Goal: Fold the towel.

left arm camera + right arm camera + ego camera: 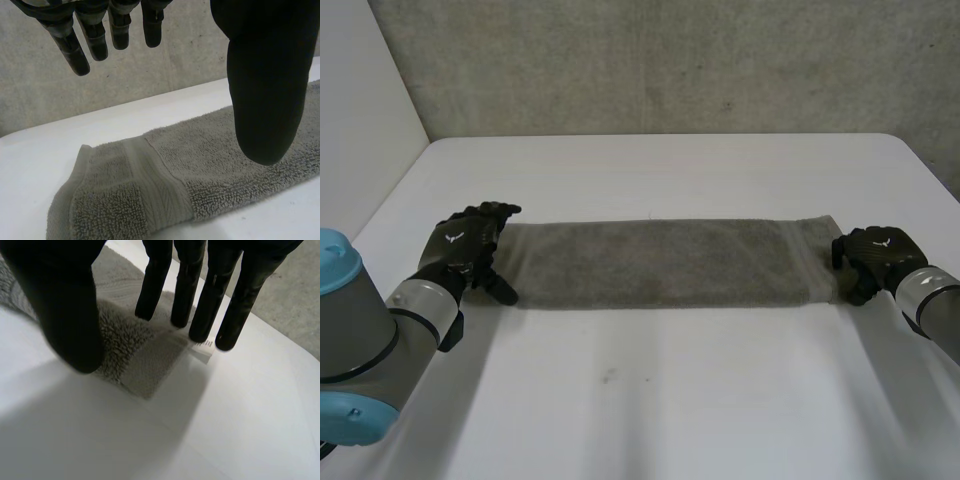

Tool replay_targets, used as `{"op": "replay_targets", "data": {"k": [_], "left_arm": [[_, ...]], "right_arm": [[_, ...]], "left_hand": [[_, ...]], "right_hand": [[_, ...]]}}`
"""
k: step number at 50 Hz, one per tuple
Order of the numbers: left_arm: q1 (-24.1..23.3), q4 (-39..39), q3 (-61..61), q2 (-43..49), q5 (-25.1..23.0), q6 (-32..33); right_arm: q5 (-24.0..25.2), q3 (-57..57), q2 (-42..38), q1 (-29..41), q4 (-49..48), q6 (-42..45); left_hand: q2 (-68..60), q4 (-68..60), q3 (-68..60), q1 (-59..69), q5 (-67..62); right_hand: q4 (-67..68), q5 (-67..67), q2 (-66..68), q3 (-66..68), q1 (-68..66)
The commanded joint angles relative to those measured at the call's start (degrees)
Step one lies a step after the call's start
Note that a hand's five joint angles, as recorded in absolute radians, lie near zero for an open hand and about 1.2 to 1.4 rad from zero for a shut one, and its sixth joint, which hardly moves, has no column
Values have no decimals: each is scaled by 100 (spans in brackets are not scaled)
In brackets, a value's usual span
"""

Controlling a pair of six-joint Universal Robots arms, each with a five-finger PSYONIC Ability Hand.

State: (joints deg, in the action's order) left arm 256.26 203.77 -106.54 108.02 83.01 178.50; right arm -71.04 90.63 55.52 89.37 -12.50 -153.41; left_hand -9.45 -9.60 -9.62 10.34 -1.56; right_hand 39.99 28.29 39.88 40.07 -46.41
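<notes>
One towel here, grey, lying flat as a long folded strip across the middle of the white table, its long sides running from one hand to the other. And two hands, one at each short end. The left hand sits at the towel's left end, fingers reaching over the far corner and thumb angled down by the near corner. From the left wrist view the towel lies below that hand, banded end nearest. The fingers are straight and spread well apart from the thumb, and nothing is between them, so it's an open hand with no hold on the cloth. Over to the right hand, which is at the towel's right end. Its wrist view has the towel's corner right under the hand. The straight fingers point down at the end edge, and whether the tips touch the cloth can't be told. The thumb stands apart over the pile, but this hand is only partly open, and whether it grips the cloth can't be told. One small white label pokes out at that corner, just by the fingertips. A grey wall stands behind the table.
</notes>
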Motion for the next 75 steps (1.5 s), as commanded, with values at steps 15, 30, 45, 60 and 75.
{"op": "replay_targets", "data": {"k": [15, 30, 45, 60, 75], "left_arm": [[-6, -13, -86, -71, -4, 1], [3, -13, -113, -194, 5, 1], [29, 14, -174, -238, 14, 1], [-76, 22, -148, -264, 5, 1], [-779, 233, 493, -185, 40, -34]], "right_arm": [[-437, -729, 55, -1192, 387, 249], [-419, -1855, 696, -451, 926, 348], [-419, -1847, -40, 3514, 143, 48], [-516, -1425, -191, 4115, 336, -392], [-463, 384, 882, 1778, 477, -947]], "left_hand": [[-55, -40, -38, -34, 156], [-55, -40, -38, -34, 156], [-55, -40, -38, -34, 156], [-55, -40, -38, -34, 156], [-55, -40, -38, -34, 156]], "right_hand": [[4001, 4171, 4012, 3993, -3359], [4001, 4171, 4012, 3993, -3359], [4001, 4171, 4012, 3993, -3359], [-2999, -2829, -2988, -3007, 3641], [-2999, -2829, -2988, -3007, 3641]]}}
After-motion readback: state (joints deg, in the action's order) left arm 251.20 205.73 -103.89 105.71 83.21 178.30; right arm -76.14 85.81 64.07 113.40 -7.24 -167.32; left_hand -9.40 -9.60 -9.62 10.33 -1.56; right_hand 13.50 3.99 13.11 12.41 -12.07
